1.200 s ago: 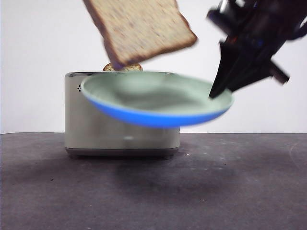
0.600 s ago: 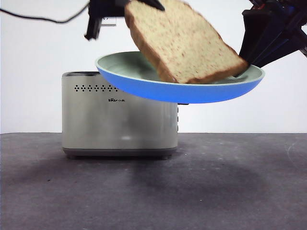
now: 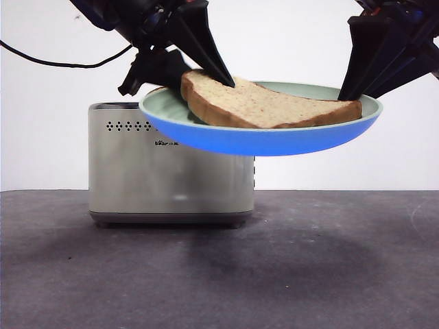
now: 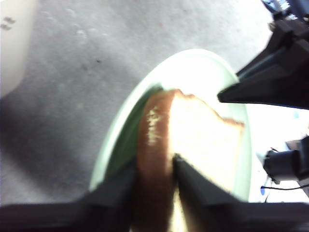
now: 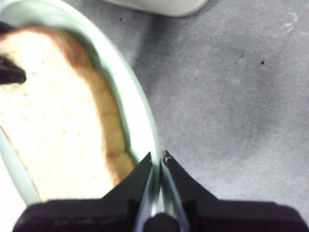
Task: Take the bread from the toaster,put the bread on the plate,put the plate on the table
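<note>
The pale mint-green plate hangs in the air in front of the top of the cream toaster. My right gripper is shut on its right rim, as the right wrist view shows. The bread lies nearly flat on the plate, its left end still raised. My left gripper comes in from the upper left and is opening at the bread's crust edge; in the left wrist view its jaws sit on either side of the brown crust. The table lies well below the plate.
The toaster stands at the middle left of the dark grey table, behind and below the plate. A black cable runs in from the left edge. A white wall is behind.
The bread has come down from tilted on edge to lying nearly flat on the plate, its left end still raised. My left gripper has dropped lower with it. The plate has stayed about where it was.
</note>
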Robot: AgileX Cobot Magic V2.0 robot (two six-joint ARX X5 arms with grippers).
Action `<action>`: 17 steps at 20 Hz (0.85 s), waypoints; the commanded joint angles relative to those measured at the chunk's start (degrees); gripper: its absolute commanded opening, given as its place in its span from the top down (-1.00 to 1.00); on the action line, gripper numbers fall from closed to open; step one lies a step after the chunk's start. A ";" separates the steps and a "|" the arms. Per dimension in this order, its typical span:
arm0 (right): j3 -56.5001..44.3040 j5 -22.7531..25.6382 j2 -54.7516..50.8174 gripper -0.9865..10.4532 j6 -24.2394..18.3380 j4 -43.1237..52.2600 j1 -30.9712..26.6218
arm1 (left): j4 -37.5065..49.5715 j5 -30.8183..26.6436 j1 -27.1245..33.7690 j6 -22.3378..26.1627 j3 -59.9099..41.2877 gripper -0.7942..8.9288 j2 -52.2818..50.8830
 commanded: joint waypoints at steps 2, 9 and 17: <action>0.07 -1.09 -0.09 0.85 0.37 1.01 0.07 | -0.35 -0.50 -0.55 -0.81 -0.26 0.05 0.39; 0.07 -0.70 0.11 0.85 0.33 1.18 -0.74 | -3.04 -0.17 -0.55 -1.14 2.01 0.05 0.26; 0.07 0.37 1.73 0.85 -0.09 1.16 -2.67 | -16.28 -0.26 -1.46 4.33 20.74 0.05 -0.42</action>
